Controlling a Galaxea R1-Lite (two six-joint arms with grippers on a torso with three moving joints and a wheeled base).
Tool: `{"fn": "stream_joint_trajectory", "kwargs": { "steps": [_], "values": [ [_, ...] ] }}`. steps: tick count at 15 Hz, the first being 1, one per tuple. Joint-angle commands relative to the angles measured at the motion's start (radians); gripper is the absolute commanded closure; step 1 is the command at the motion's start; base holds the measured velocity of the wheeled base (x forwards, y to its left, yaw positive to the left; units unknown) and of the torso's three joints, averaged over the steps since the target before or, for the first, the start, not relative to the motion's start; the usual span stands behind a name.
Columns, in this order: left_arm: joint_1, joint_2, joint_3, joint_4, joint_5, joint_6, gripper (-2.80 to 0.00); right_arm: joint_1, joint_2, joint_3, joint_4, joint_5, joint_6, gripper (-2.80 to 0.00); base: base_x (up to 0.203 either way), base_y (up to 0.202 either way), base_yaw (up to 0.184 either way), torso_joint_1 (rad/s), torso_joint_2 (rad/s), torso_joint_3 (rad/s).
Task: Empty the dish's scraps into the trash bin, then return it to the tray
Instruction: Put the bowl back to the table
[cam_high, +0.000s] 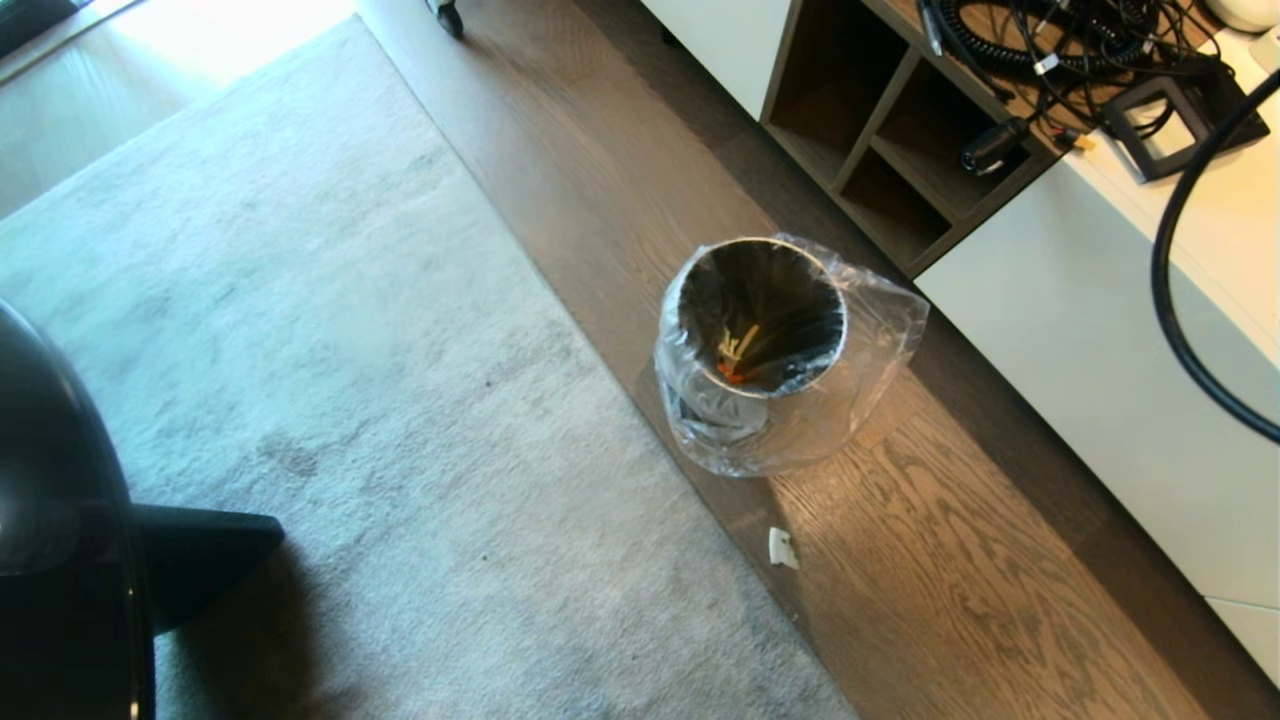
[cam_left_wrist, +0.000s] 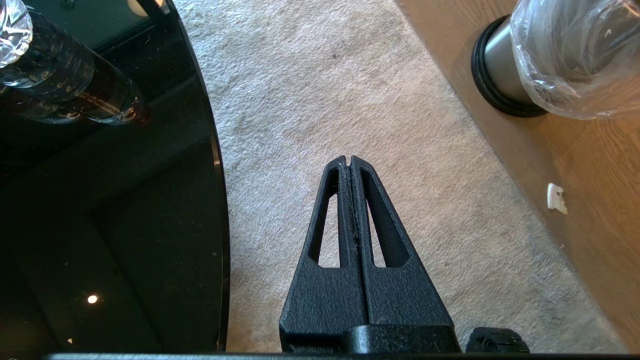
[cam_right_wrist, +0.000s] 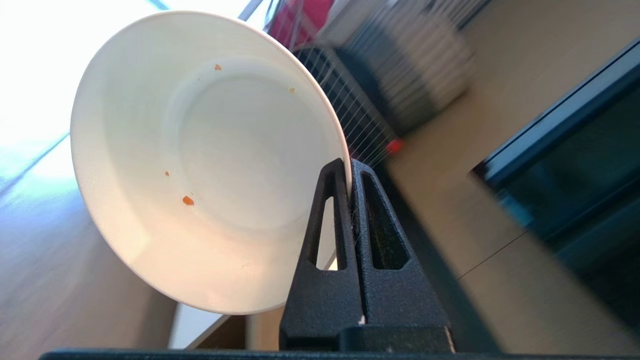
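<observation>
In the right wrist view my right gripper (cam_right_wrist: 349, 167) is shut on the rim of the white dish (cam_right_wrist: 210, 160), which is held tipped up and aside. Only a few tiny orange crumbs cling to its inside. The trash bin (cam_high: 762, 318) stands on the wood floor in the head view, lined with a clear plastic bag; yellow and orange scraps (cam_high: 735, 352) lie at its bottom. Its base and bag show as the trash bin (cam_left_wrist: 505, 75) in the left wrist view. My left gripper (cam_left_wrist: 349, 161) hangs shut and empty above the carpet. The tray is out of view.
A glossy black round table (cam_high: 60, 560) edges the head view's left, with a dark bottle (cam_left_wrist: 65, 80) on it. A pale carpet (cam_high: 330, 400) adjoins the wood floor. A white cabinet (cam_high: 1090, 330) with cables on top stands right. A small white scrap (cam_high: 783, 548) lies on the floor.
</observation>
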Motion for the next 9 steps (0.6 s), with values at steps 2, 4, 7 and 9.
{"fn": "stream_joint_trajectory", "kwargs": {
  "steps": [2,4,7,9],
  "values": [
    [0.0,0.0,0.0,-0.001,0.001,-0.002,0.0,-0.003,-0.003,0.086,0.088,-0.17,0.118,0.0,0.0,0.0,0.0,0.0,0.0,0.0],
    [0.0,0.0,0.0,-0.001,0.001,0.0,0.0,-0.004,-0.014,0.155,0.156,-0.304,0.21,0.0,0.0,0.0,0.0,0.0,0.0,0.0],
    [0.0,0.0,0.0,-0.001,0.001,0.0,0.0,-0.017,-0.009,0.204,0.25,-0.364,0.291,0.0,0.0,0.0,0.0,0.0,0.0,0.0],
    [0.0,0.0,0.0,-0.001,0.001,-0.001,0.0,-0.03,0.009,0.229,0.269,-0.363,0.306,0.0,0.0,0.0,0.0,0.0,0.0,0.0]
  ]
}}
